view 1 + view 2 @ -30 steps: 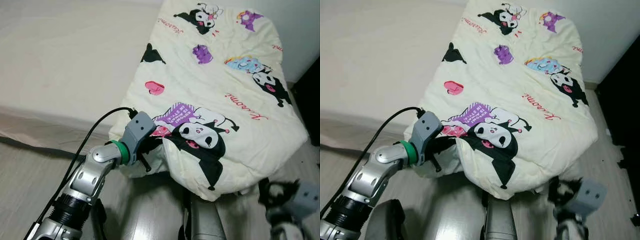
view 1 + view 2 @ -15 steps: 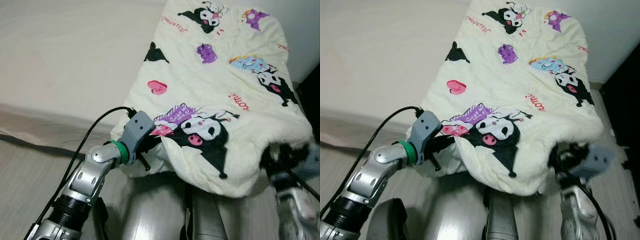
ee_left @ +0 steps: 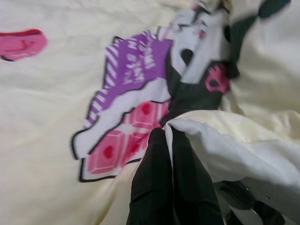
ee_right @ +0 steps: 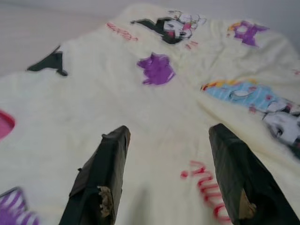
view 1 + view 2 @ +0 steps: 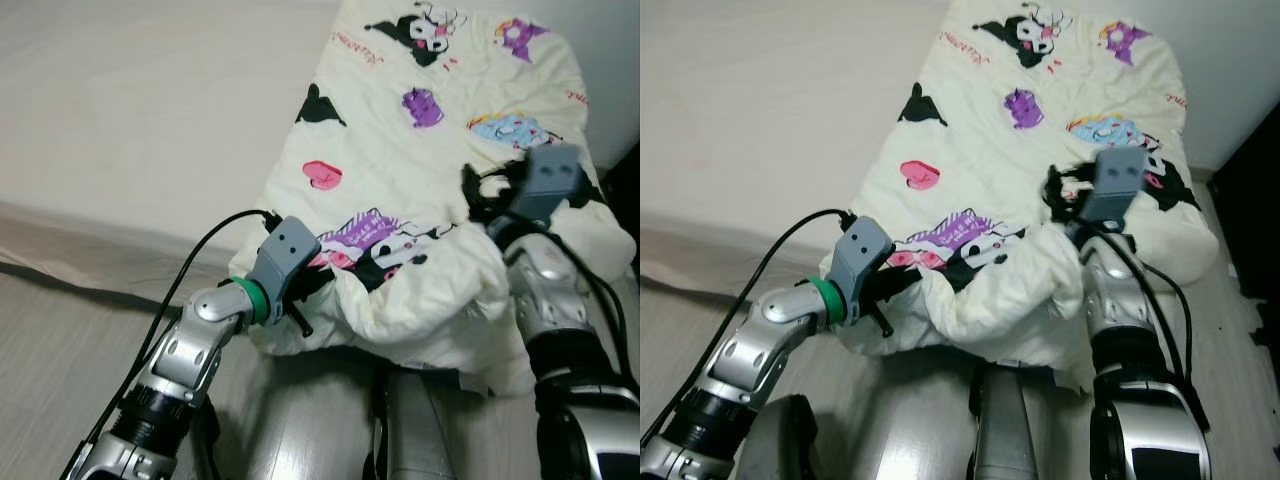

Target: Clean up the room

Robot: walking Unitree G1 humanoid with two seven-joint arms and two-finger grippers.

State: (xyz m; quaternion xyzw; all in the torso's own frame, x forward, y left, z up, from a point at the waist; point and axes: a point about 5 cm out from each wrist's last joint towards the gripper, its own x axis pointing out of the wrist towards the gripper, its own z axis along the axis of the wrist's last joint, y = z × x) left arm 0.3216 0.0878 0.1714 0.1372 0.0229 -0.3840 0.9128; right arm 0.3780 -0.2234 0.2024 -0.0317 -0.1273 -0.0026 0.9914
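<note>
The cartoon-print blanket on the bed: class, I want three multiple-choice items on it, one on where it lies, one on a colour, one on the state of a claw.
1. Where does the blanket lie?
A. On the floor
B. On the bed, with its near edge hanging over
C. On a chair

2. What colour is the heart shape printed on it?
A. Pink
B. Green
C. Orange

3. How does the left claw stand?
A. Open above the blanket
B. Shut on a fold of the blanket
C. Shut on the black cable

Answers: 1 B, since it is spread over the bed and its near edge droops towards the floor. 2 A, since the heart is plainly pink. 3 B, since the left wrist view shows the black fingers pressed together with cream fabric between them; the right claw is open over the blanket.
</note>
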